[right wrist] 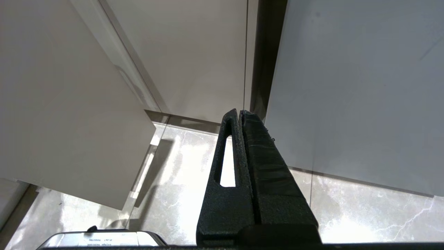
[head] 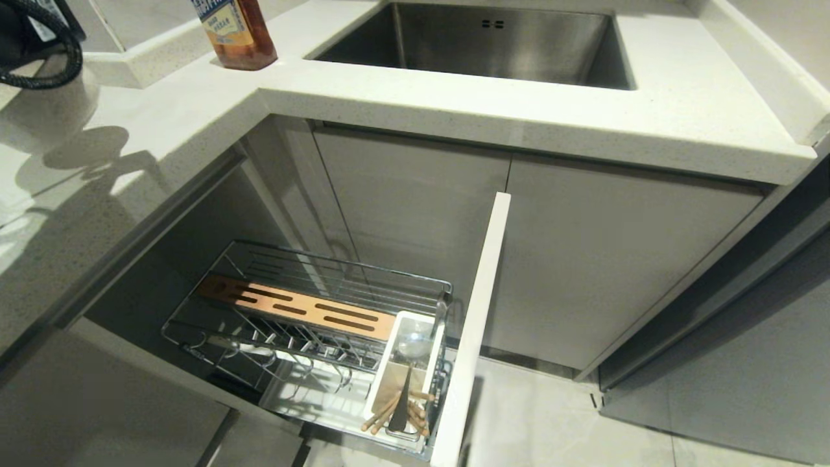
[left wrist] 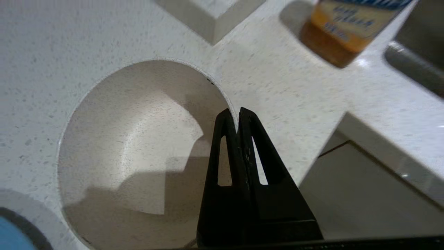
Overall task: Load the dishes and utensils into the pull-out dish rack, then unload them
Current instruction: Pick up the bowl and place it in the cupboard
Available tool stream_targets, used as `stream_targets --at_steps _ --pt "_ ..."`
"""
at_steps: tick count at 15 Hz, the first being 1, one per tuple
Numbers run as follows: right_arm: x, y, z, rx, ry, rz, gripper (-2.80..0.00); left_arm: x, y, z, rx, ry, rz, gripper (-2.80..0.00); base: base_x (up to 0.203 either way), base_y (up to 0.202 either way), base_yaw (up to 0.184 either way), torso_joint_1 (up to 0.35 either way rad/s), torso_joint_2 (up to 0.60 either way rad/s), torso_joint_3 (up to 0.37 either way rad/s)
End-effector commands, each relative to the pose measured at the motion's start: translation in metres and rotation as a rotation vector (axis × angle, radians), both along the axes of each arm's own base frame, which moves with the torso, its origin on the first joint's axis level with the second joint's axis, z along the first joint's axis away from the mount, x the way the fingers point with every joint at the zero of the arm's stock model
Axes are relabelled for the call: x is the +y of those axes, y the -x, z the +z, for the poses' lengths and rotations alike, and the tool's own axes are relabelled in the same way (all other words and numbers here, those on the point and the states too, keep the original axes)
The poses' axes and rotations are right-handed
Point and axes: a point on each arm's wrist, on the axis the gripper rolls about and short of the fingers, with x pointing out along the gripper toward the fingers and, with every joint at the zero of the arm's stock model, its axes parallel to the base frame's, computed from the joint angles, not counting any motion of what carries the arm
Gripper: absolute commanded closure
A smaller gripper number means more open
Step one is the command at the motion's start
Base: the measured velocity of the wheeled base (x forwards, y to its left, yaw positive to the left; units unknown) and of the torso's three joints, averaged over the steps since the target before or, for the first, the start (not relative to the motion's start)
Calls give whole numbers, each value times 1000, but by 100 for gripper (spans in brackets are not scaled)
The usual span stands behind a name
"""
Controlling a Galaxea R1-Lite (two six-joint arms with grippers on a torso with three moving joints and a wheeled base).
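Note:
In the left wrist view my left gripper (left wrist: 237,114) is shut on the rim of the cream-white bowl (left wrist: 131,146), which is over the speckled countertop (left wrist: 295,90). An edge of the light-blue plate (left wrist: 10,236) shows beside the bowl. The pull-out dish rack (head: 363,266) stands open below the counter, its prongs bare. In its white utensil holder (head: 378,376) are the wooden chopsticks (head: 389,412) and the metal spoon (head: 413,344). My right gripper (right wrist: 240,113) is shut and empty, hanging over the floor by the cabinets. Only my left gripper shows in the head view.
An amber bottle (head: 237,32) stands on the counter corner near the steel sink (head: 486,39). The rack's tall pale front (head: 480,311) juts out over the floor. A black cable (head: 39,65) on my left arm hangs over the far left of the counter.

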Motion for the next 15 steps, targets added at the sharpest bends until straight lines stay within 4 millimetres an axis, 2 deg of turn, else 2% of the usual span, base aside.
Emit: stream_targets --at_steps 1,3,6,8,11,15 --pt "0 0 0 0 0 0 0 1 34 16 -78 15 -19 0 0 0 0 0 0 0" --pt "0 0 0 1 0 0 0 -3 68 28 -150 35 -63 0 0 0 0 0 0 0" --pt "0 0 0 0 0 0 0 -3 113 33 -220 114 -138 0 0 0 0 0 0 0" --pt "0 0 0 0 0 0 0 -3 132 30 -235 151 -203 0 0 0 0 0 0 0" --pt "0 0 0 0 0 0 0 -6 139 27 -267 361 -273 0 0 0 0 0 0 0" --pt "0 0 0 1 0 0 0 -23 128 11 -211 587 -350 0 0 0 0 0 0 0"
